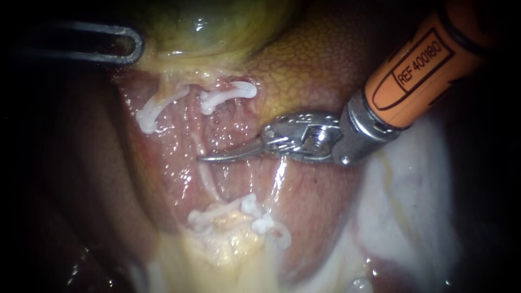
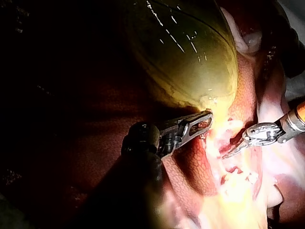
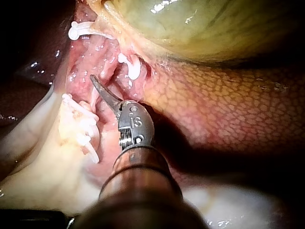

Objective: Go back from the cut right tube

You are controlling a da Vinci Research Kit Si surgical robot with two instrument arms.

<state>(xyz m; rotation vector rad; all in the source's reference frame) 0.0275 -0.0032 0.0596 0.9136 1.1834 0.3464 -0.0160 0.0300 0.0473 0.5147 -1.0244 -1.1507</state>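
Observation:
My right instrument [image 1: 203,158], on an orange shaft, has thin curved blades lying together and holding nothing. Its tip rests over the pink raw bed between the clips. White clips [image 1: 228,95] sit above it on the tube stumps near the gallbladder [image 1: 217,27], and more clips [image 1: 255,214] sit below. A pale tube end [image 1: 279,176] hangs just under the blades, apart from the upper clip. The right wrist view shows the same blades [image 3: 94,80] shut beside a clip [image 3: 131,67]. My left instrument [image 1: 127,46] holds the gallbladder's lower edge, also seen in the left wrist view [image 2: 202,123].
Mottled liver [image 1: 309,59] lies behind the right instrument's wrist. Pale white tissue [image 1: 412,190] fills the right side under the orange shaft. Yellowish fatty tissue [image 1: 228,255] spreads below the lower clips. The far left is dark.

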